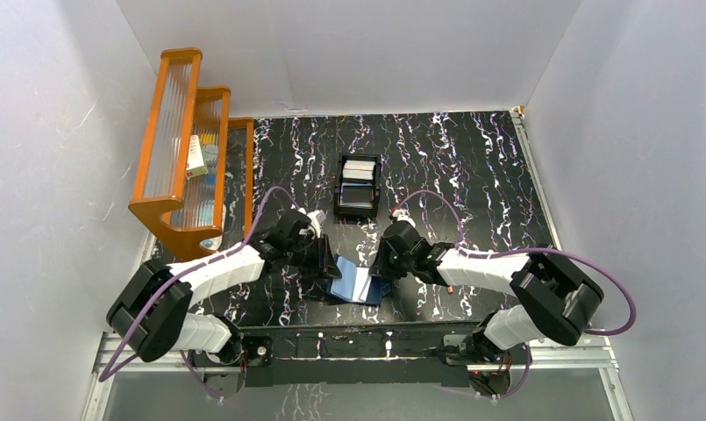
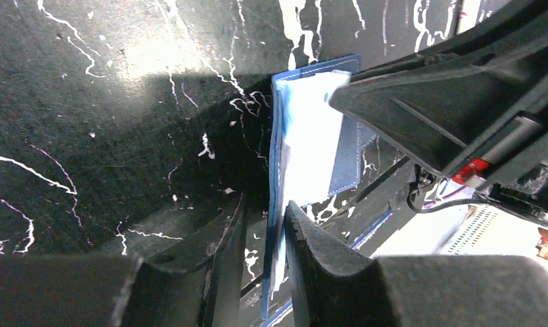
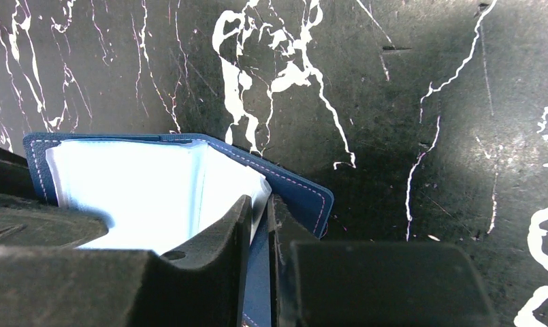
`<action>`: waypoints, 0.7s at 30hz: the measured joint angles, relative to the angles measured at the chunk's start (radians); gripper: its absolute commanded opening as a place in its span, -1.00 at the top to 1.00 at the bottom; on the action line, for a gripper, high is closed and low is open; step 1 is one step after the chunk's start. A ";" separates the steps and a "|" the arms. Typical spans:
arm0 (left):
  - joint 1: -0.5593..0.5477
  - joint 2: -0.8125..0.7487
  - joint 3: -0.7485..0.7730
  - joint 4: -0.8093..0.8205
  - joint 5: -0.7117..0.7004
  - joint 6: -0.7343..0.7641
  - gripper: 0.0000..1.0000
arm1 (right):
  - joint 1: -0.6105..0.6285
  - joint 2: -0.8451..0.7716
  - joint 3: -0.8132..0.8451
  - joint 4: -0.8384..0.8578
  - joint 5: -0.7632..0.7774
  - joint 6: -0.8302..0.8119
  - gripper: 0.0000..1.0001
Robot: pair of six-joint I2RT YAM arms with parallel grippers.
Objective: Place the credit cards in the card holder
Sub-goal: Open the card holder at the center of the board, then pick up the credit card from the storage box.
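The card holder point(image 1: 360, 285), a navy wallet with a pale blue inside, stands open like a V on the black marbled table between my two grippers. My left gripper point(image 1: 330, 263) straddles its left flap point(image 2: 305, 143). That flap rests against one finger point(image 2: 312, 238), and a gap shows on the other side, so the left gripper point(image 2: 266, 204) is open. My right gripper point(image 1: 382, 267) point(image 3: 259, 201) is shut on the right flap point(image 3: 298, 194). The wallet's pale lining point(image 3: 141, 184) faces the right wrist camera. Pale credit cards point(image 1: 359, 168) stand in a black box behind the wallet.
The black open-top box point(image 1: 339, 197) sits mid-table behind the grippers. An orange stepped rack point(image 1: 187, 149) with small items stands at the back left. White walls close in on three sides. The table's front rail point(image 1: 358, 338) runs just in front of the wallet.
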 measured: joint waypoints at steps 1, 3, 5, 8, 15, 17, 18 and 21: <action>0.000 -0.009 -0.003 0.003 0.003 0.000 0.53 | 0.000 0.000 0.000 0.000 0.001 -0.001 0.56; 0.002 -0.024 -0.009 0.011 0.007 0.002 0.53 | 0.000 0.000 0.000 0.000 0.003 -0.001 0.56; 0.004 -0.032 -0.016 0.015 0.007 0.003 0.75 | 0.000 0.000 0.000 0.000 0.005 -0.001 0.55; 0.006 -0.035 -0.026 0.015 0.008 0.008 1.00 | 0.000 0.000 0.000 0.000 0.005 -0.001 0.53; 0.007 -0.040 -0.036 0.026 0.020 0.023 1.00 | 0.001 -0.001 0.008 0.004 -0.008 -0.039 0.32; 0.007 -0.046 -0.035 0.016 0.018 0.027 1.00 | 0.001 0.006 0.044 -0.035 -0.003 -0.083 0.26; 0.007 -0.052 -0.034 0.004 0.014 0.030 1.00 | 0.001 0.008 0.065 -0.058 0.003 -0.104 0.24; 0.007 -0.077 -0.033 -0.033 -0.001 0.038 1.00 | 0.000 0.005 0.160 -0.103 0.028 -0.199 0.19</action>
